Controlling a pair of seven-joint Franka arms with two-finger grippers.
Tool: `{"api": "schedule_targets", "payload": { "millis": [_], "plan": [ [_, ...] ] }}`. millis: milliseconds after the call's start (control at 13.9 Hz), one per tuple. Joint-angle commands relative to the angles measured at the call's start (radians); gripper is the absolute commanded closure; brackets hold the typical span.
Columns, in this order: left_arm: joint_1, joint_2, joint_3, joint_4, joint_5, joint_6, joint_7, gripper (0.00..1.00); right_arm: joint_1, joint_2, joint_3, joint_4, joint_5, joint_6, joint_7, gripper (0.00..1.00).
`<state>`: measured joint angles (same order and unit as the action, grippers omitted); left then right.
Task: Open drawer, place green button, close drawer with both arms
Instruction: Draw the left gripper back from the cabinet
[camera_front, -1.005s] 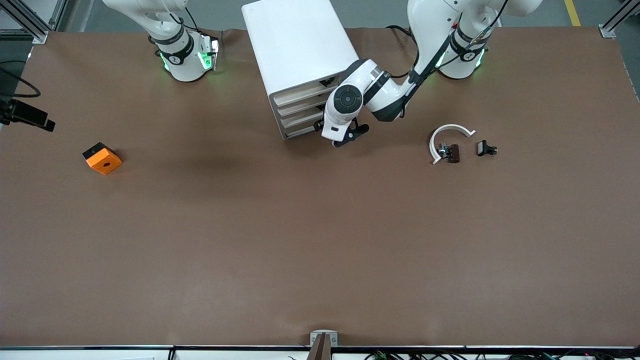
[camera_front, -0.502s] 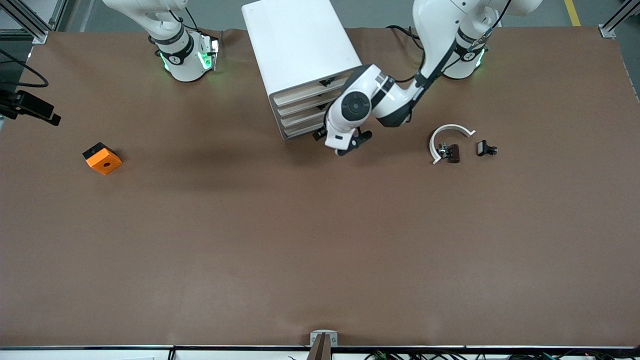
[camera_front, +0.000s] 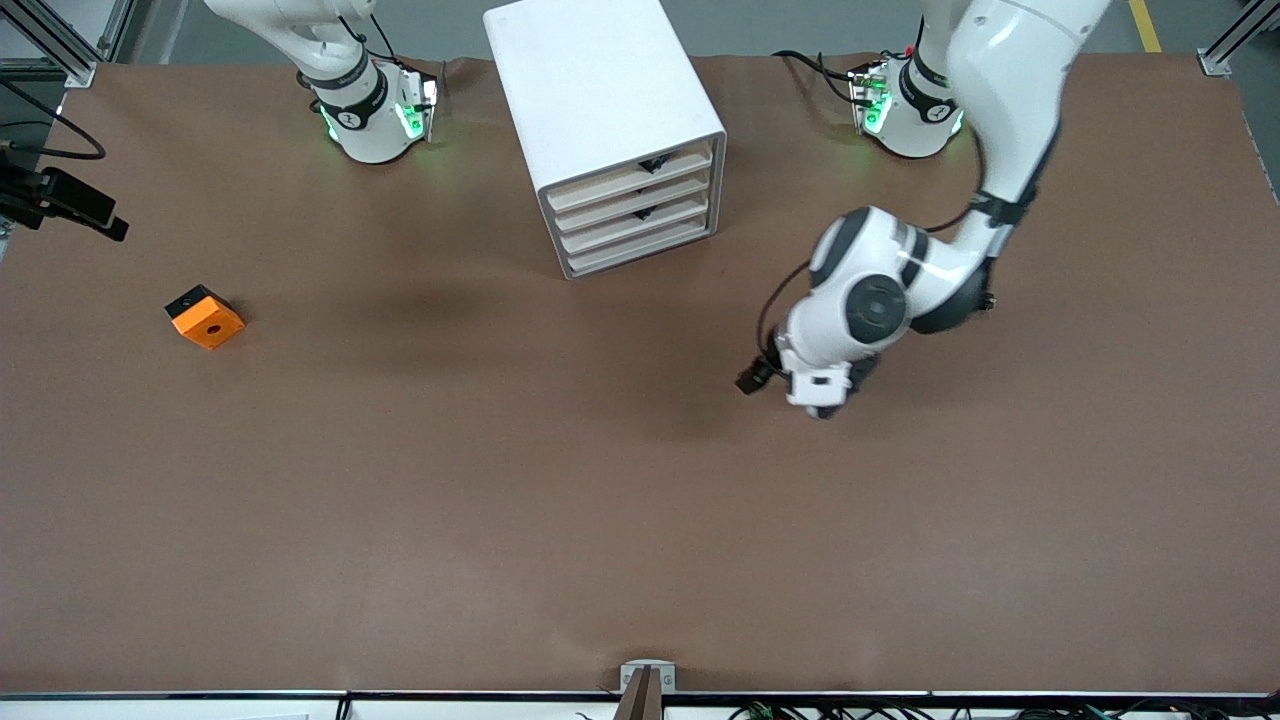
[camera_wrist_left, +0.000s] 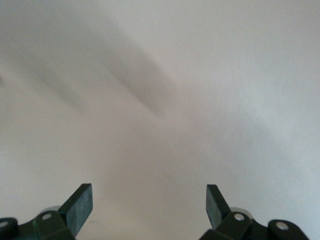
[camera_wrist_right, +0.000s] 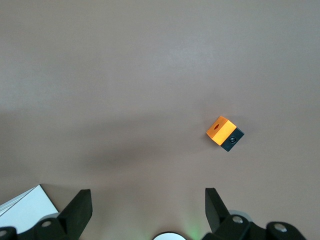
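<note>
Cabinet (camera_front: 600, 90), upper centre of front view: every drawer (camera_front: 640, 250) flush shut. Button: not in view, apparently not yet placed. Left end effector (camera_wrist_left: 149, 200): spread, empty, over bare counter (camera_front: 640, 500) below the cabinet in frame. Right end effector (camera_wrist_right: 147, 200): spread, empty, high above cube (camera_wrist_right: 224, 133); arm waits. All steps seemingly outstanding.

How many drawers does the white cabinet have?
2, stacked one above another in the front of the white cabinet: top, lowest.
</note>
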<state>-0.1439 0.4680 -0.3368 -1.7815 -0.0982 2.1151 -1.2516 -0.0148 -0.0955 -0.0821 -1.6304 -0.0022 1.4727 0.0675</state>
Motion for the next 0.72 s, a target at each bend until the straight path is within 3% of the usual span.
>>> {"api": "schedule_targets", "payload": {
  "millis": [0,359,502,646],
  "plan": [
    [0.090,-0.074,-0.008,0.118,0.020,-0.217,0.000,0.00,0.016,-0.038,-0.011,-0.029,0.007,0.014,0.005,0.00],
    [0.196,-0.129,-0.008,0.377,0.139,-0.533,0.174,0.00,0.009,-0.040,0.004,-0.026,0.004,0.015,-0.032,0.00],
    [0.259,-0.166,-0.011,0.407,0.166,-0.619,0.320,0.00,-0.002,-0.040,0.008,-0.026,0.004,0.024,-0.037,0.00],
    [0.296,-0.213,-0.007,0.407,0.195,-0.624,0.551,0.00,-0.001,-0.040,0.010,-0.023,0.004,0.035,-0.038,0.00]
  ]
}}
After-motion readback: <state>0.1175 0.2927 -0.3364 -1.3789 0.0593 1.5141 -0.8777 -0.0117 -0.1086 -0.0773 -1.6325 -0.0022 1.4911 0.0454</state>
